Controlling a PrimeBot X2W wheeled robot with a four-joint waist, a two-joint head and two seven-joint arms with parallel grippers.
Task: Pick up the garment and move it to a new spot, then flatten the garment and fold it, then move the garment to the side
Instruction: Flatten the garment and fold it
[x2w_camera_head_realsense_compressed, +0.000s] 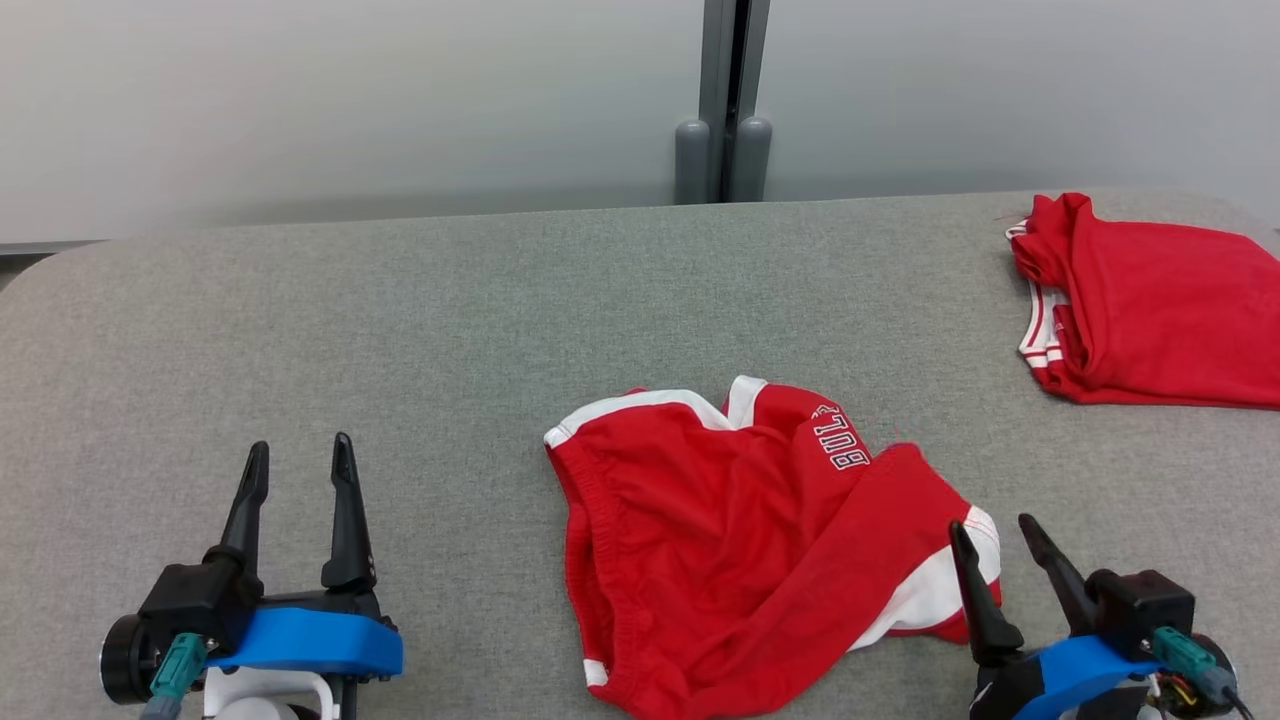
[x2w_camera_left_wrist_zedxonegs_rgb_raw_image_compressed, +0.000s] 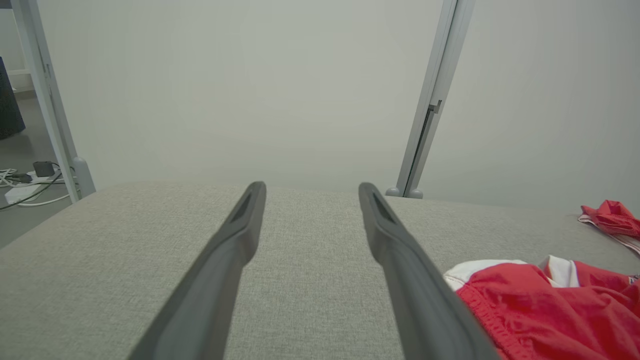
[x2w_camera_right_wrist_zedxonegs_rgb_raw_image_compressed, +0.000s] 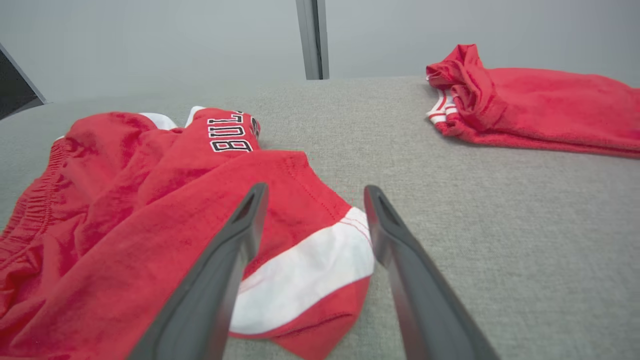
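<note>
The garment (x2w_camera_head_realsense_compressed: 740, 540) is a pair of red shorts with white trim and lettering, lying crumpled on the grey table (x2w_camera_head_realsense_compressed: 420, 330) near its front middle. It also shows in the left wrist view as the garment (x2w_camera_left_wrist_zedxonegs_rgb_raw_image_compressed: 555, 305) at lower right, and in the right wrist view as the garment (x2w_camera_right_wrist_zedxonegs_rgb_raw_image_compressed: 150, 220) at left. My left gripper (x2w_camera_head_realsense_compressed: 300, 455) rests open at the lower left, well clear of the cloth; its fingers (x2w_camera_left_wrist_zedxonegs_rgb_raw_image_compressed: 235, 240) hold nothing. My right gripper (x2w_camera_head_realsense_compressed: 990, 530) stands open at the garment's right hem, with a white-banded corner between its fingers (x2w_camera_right_wrist_zedxonegs_rgb_raw_image_compressed: 395, 240) but not pinched.
A second red garment (x2w_camera_head_realsense_compressed: 1150, 310) with white trim lies folded at the table's back right corner, also seen as the folded garment (x2w_camera_right_wrist_zedxonegs_rgb_raw_image_compressed: 530, 105). A grey post (x2w_camera_head_realsense_compressed: 725, 100) stands behind the table against a pale wall. Cables (x2w_camera_left_wrist_zedxonegs_rgb_raw_image_compressed: 25, 185) lie on the floor beyond the table's left end.
</note>
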